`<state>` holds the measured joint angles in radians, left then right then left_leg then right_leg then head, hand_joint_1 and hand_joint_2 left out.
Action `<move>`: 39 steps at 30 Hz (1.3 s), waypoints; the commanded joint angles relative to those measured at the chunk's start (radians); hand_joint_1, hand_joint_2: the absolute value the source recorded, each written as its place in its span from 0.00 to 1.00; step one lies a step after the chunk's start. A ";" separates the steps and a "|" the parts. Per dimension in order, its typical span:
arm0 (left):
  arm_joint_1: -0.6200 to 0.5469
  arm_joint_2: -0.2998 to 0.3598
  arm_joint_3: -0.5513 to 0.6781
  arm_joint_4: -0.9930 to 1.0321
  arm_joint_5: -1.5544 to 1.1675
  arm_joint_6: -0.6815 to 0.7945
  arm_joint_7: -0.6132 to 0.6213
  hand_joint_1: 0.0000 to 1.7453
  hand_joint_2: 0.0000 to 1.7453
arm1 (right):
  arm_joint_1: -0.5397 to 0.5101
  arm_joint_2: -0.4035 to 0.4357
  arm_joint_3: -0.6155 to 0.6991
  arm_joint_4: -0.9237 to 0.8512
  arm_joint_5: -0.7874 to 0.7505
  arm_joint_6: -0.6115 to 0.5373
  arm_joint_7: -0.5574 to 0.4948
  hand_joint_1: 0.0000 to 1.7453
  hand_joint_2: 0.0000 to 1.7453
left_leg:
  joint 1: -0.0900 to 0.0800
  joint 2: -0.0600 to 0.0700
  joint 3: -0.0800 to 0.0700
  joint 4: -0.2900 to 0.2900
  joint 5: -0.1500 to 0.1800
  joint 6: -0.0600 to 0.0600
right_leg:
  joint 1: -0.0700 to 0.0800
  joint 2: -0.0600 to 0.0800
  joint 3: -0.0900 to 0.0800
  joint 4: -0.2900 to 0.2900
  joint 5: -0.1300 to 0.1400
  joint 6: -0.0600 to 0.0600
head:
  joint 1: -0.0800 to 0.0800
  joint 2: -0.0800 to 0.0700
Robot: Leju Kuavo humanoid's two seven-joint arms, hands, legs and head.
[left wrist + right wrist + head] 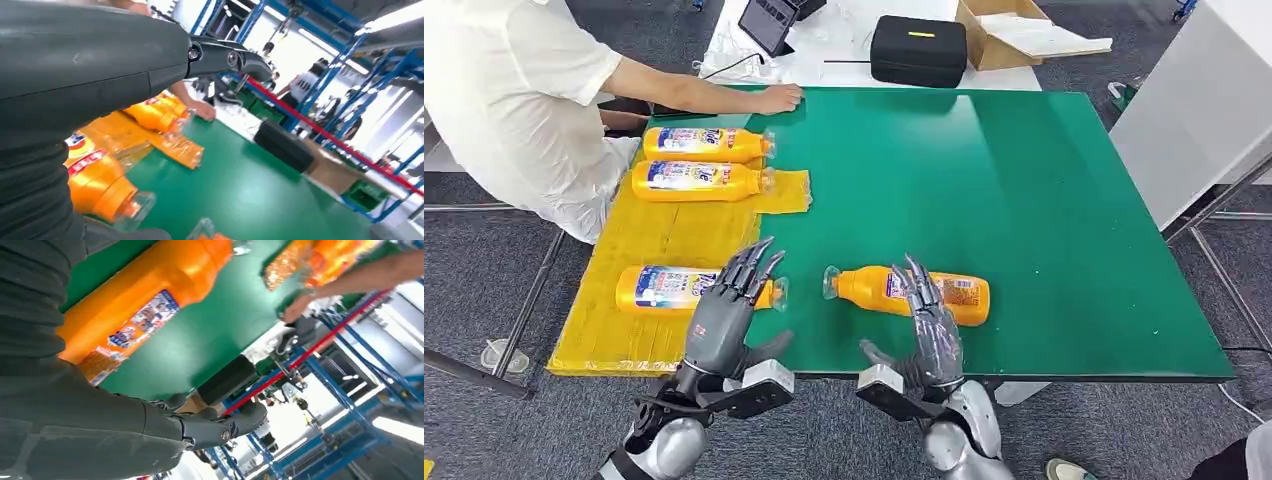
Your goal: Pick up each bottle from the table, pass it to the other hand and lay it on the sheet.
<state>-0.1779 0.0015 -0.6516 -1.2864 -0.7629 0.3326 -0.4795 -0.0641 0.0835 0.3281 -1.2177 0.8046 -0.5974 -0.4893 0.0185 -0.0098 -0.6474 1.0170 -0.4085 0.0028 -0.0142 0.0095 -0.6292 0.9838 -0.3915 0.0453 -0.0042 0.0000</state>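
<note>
An orange bottle [914,290] with a clear cap lies on its side on the green table [1024,180], cap toward the left; it also appears close up as the bottle [150,300]. My right hand [932,325] hovers over its middle, fingers spread, holding nothing. My left hand [729,305] is open above the cap end of another orange bottle [669,287] lying on the yellow sheet [654,235]. Two more bottles [704,143] [696,180] lie on the sheet farther back. The near sheet bottle [97,187] shows beside my left hand [100,60].
A person in white leans in at the far left, a hand [776,98] resting on the table's back edge. A black case [918,48], a cardboard box [1014,30] and a tablet [769,22] sit on the white table behind.
</note>
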 commanded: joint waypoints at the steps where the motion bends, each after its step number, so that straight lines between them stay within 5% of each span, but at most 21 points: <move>1: 0.012 -0.004 -0.024 -0.043 0.060 -0.003 -0.009 0.00 1.00 | -0.076 -0.097 -0.027 0.111 0.168 0.000 0.125 0.00 1.00 | 0.000 0.001 0.004 -0.001 -0.001 0.001 | 0.000 0.000 0.004 -0.001 0.000 -0.001 | 0.000 0.000; 13: 0.067 -0.099 0.039 -0.038 0.191 -0.014 0.044 0.00 1.00 | -0.076 -0.143 -0.105 0.160 0.234 0.063 0.194 0.00 1.00 | 0.000 0.000 0.003 0.000 -0.001 0.001 | 0.000 -0.001 0.004 -0.001 -0.001 -0.001 | 0.000 0.000; 39: 0.047 -0.110 0.012 -0.024 0.203 -0.023 0.047 0.00 1.00 | -0.151 -0.186 -0.115 0.287 0.300 0.148 0.312 0.00 1.00 | -0.001 0.000 0.005 0.000 -0.001 0.001 | 0.000 -0.001 0.005 -0.001 -0.001 -0.001 | 0.000 0.000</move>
<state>-0.1055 -0.1148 -0.6355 -1.3497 -0.5615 0.3136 -0.4368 -0.1804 -0.0969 0.2205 -1.0155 1.1025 -0.4543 -0.1801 0.0182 -0.0099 -0.6476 1.0173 -0.4086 0.0033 -0.0143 0.0093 -0.6291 0.9836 -0.3912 0.0457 -0.0042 0.0000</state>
